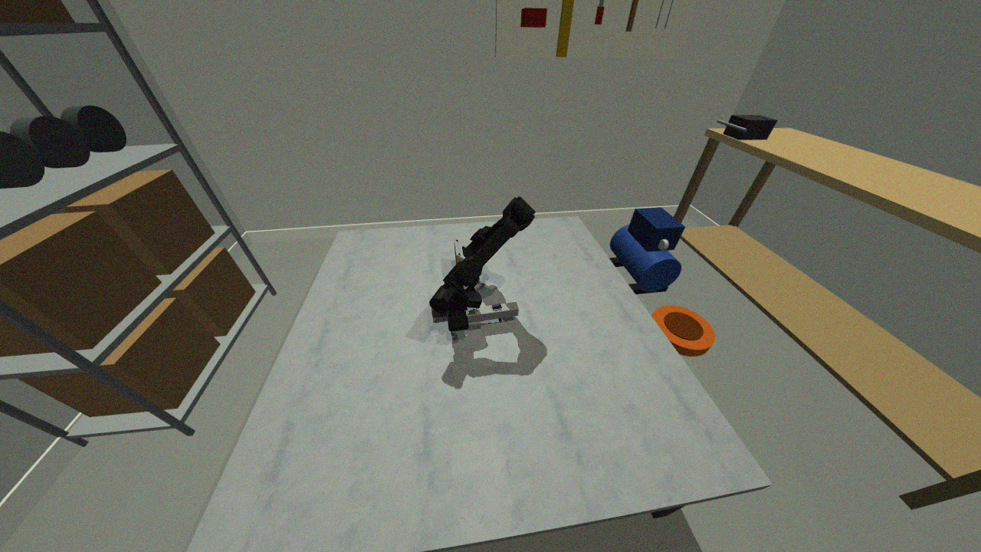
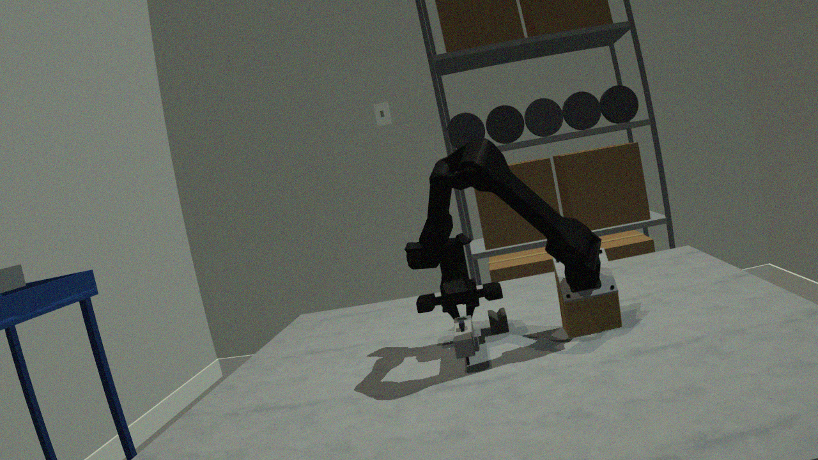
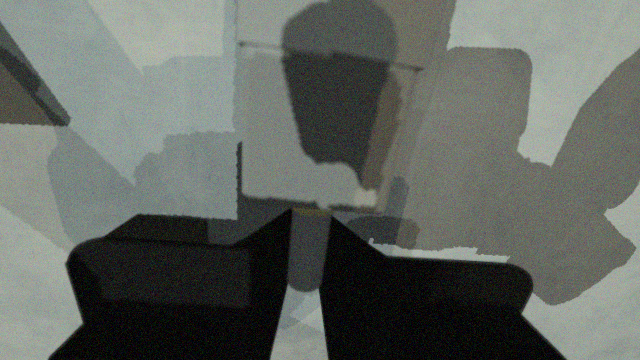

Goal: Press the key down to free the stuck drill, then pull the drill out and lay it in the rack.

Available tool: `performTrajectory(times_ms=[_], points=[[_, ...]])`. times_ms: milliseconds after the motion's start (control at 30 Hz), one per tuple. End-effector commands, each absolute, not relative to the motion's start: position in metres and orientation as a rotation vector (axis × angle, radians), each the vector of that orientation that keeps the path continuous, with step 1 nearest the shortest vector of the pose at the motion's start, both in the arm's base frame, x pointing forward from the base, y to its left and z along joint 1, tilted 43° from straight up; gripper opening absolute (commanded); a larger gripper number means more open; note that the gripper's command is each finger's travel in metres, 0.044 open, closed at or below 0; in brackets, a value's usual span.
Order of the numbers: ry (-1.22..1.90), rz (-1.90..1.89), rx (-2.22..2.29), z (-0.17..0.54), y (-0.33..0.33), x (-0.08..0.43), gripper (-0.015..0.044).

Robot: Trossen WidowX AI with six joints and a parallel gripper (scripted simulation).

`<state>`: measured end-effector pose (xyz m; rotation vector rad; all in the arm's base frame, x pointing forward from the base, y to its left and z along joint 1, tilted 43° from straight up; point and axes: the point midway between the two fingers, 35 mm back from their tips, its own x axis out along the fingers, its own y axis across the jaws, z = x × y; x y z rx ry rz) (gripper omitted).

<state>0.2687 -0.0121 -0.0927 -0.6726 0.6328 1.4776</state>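
Note:
The grey fixture (image 1: 503, 310) (image 2: 464, 347) (image 3: 267, 150) is a long block above the table. A small dark piece (image 1: 497, 307) (image 2: 461, 325) sits on its top and may be the key; its depth is hard to tell. The drill (image 3: 306, 257) is a grey round bar with a yellow band, sticking out of the fixture's end. My gripper (image 2: 462, 314) (image 3: 306, 217) is shut on the drill beside that end, one finger on each side. The drill's far end is hidden inside the fixture. The notched dark rack (image 2: 498, 321) stands close by, towards the arm's base.
The arm's wooden pedestal (image 2: 592, 314) (image 3: 15, 102) stands beyond the rack. The pale table (image 1: 493, 439) (image 2: 572, 394) carries all of this. Shelving (image 2: 588, 37) is behind, a blue compressor (image 1: 644, 264) and an orange ring (image 1: 703, 340) lie off the table's right side.

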Motion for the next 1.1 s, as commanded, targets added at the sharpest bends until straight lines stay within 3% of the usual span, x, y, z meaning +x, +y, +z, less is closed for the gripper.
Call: performTrajectory(times_ms=[0, 900, 1067], points=[[0.632, 1.479, -0.666, -0.097, -0.015, 0.269, 0.0000], [0.633, 1.479, -0.668, -0.123, -0.041, 0.269, 0.0000], [0.630, 1.473, -0.674, -0.119, -0.040, 0.270, 0.0131]])
